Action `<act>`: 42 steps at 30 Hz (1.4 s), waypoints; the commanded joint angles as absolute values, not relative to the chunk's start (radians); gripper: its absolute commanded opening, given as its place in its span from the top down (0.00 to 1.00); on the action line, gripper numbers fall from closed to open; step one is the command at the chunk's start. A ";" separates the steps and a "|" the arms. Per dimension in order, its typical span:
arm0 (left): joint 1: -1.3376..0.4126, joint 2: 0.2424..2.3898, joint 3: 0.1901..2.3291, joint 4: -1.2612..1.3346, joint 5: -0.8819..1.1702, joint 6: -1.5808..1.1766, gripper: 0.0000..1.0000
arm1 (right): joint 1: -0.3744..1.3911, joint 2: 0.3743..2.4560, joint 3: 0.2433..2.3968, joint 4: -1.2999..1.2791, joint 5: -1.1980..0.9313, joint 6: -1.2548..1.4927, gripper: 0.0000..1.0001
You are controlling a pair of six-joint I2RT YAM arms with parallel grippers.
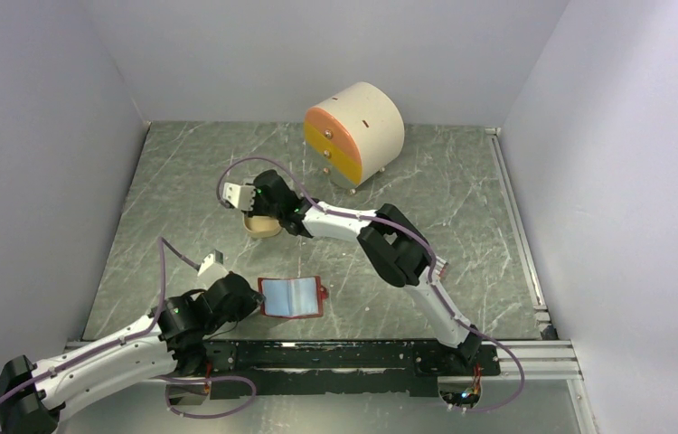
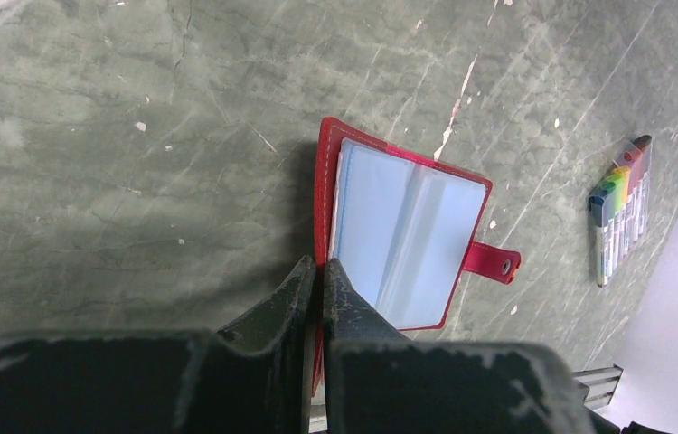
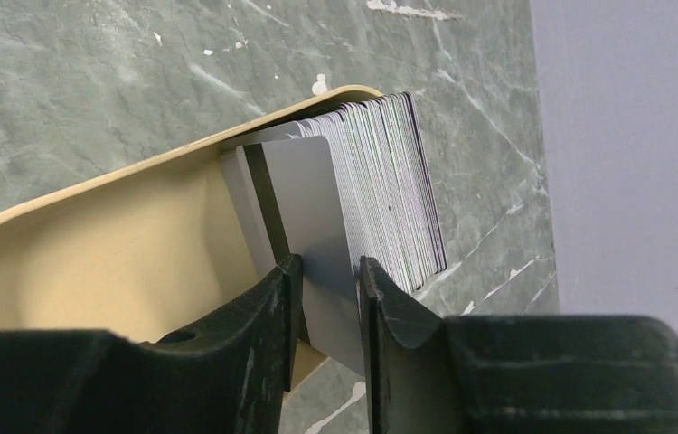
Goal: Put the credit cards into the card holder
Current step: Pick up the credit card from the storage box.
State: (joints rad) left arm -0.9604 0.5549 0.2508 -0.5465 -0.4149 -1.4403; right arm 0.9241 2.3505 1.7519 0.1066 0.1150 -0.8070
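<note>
**Closing on card, holder clamped**

The right fingers [image 3: 268, 316] are closing on one silver-grey card [image 3: 308, 199] at the front of the credit cards [image 3: 390, 190] standing on edge in the tan tray [image 3: 91, 253]. The left fingers [image 2: 290, 298], pressed together, clamp the red edge of the card holder [image 2: 408, 235], which lies open on the table [image 2: 136, 136], pale blue pockets up, well apart from the tray.
</note>
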 commanded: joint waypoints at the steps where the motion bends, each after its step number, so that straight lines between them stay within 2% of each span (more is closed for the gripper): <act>1: -0.967 0.552 0.260 -0.540 -0.425 -1.438 0.91 | 0.909 2.297 1.748 0.143 0.110 -0.801 0.71; 5: -0.967 0.556 0.261 -0.542 -0.426 -1.438 0.91 | 0.908 2.288 1.746 0.134 0.098 -0.798 0.76; 13: -0.966 0.565 0.264 -0.537 -0.423 -1.437 0.91 | 0.899 2.282 1.737 0.114 0.073 -0.795 1.00; 27: -0.967 0.582 0.267 -0.527 -0.420 -1.435 0.91 | 0.891 2.178 1.681 0.043 -0.109 -0.721 1.00; 33: -0.967 0.583 0.270 -0.520 -0.420 -1.433 0.91 | 0.879 2.153 1.683 0.022 -0.123 -0.679 1.00; 42: -0.967 0.579 0.258 -0.501 -0.428 -1.432 0.91 | 0.846 2.009 1.624 -0.001 -0.211 -0.407 1.00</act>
